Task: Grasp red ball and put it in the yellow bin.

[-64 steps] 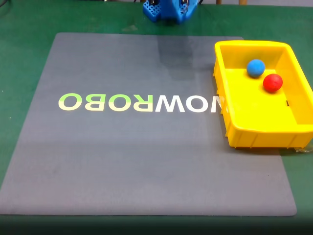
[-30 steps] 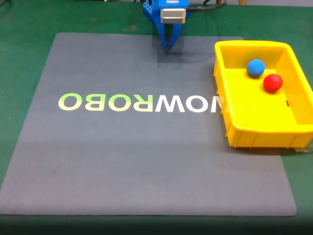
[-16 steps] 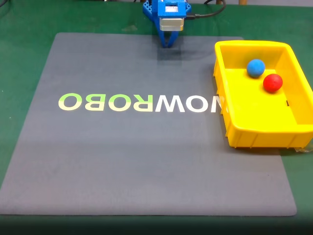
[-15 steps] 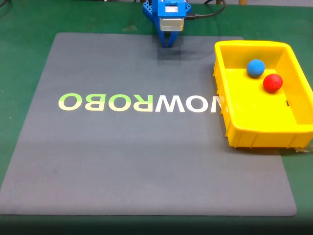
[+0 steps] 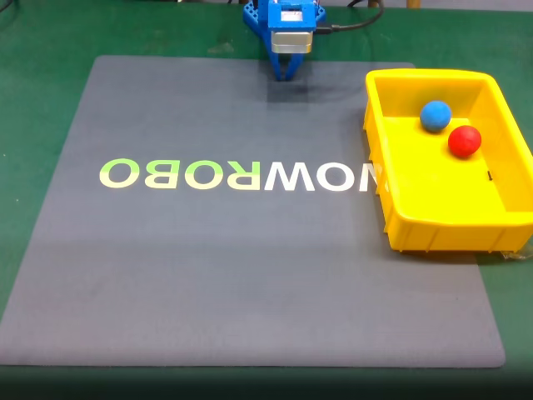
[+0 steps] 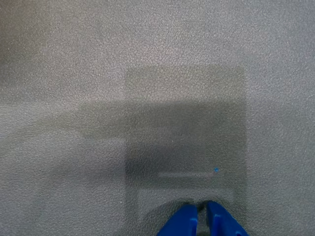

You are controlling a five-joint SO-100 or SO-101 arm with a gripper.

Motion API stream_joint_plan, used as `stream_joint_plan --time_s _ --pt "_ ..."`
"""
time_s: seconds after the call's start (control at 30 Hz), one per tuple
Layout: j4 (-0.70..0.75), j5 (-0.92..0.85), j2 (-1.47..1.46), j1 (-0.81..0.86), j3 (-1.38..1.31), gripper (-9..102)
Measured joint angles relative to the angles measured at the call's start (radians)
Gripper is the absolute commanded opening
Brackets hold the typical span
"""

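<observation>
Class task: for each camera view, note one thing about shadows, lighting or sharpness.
Fixed view: even light, sharp; the gripper casts a dark patch on the grey mat. Wrist view: a blocky, layered shadow covers the mat's grainy texture above the blue fingertips.

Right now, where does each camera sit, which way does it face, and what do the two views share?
Fixed view: raised, opposite the arm, looking down across the grey mat at the yellow bin holding the red ball and blue ball; the gripper shows at the top edge.
Wrist view: rides the arm, facing down at bare mat; blue gripper tips closed at the bottom.
Shared: the mat and the gripper.
</observation>
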Motion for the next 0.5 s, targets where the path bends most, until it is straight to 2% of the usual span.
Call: stream_joint_plan --time_s 0.5 --pt "0.008 0.0 0.0 0.0 0.0 0"
